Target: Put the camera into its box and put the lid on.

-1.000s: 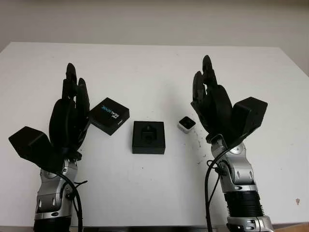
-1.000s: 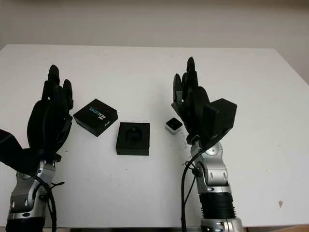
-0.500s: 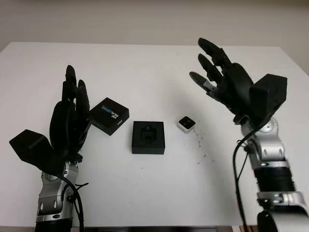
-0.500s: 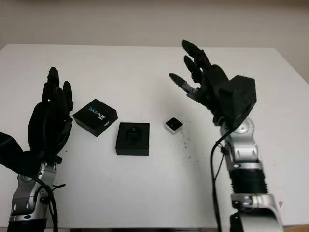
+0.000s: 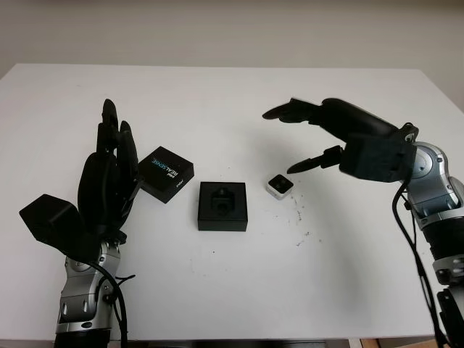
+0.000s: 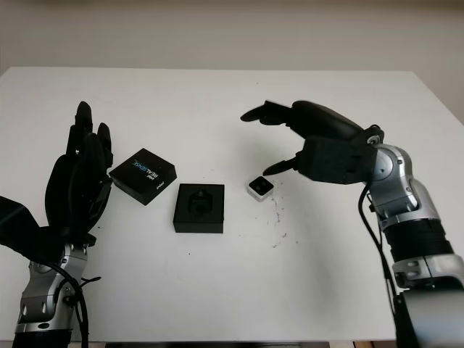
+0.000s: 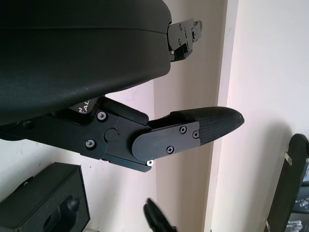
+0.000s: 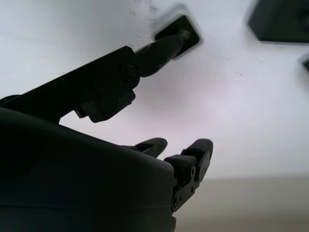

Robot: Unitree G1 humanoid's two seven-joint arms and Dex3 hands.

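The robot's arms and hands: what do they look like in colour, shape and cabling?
Both hands are black, with a bulky shell and three jointed fingers held by small screws. The left hand and the right hand each sit on a silver metal wrist with ribbed black rings below. Thin black cables loop along each forearm. No markings are readable.

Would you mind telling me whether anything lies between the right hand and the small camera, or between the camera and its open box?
Nothing visible does. The right hand is open above the camera, with bare table between camera and open box. The lid lies on the box's far side, near the left hand.
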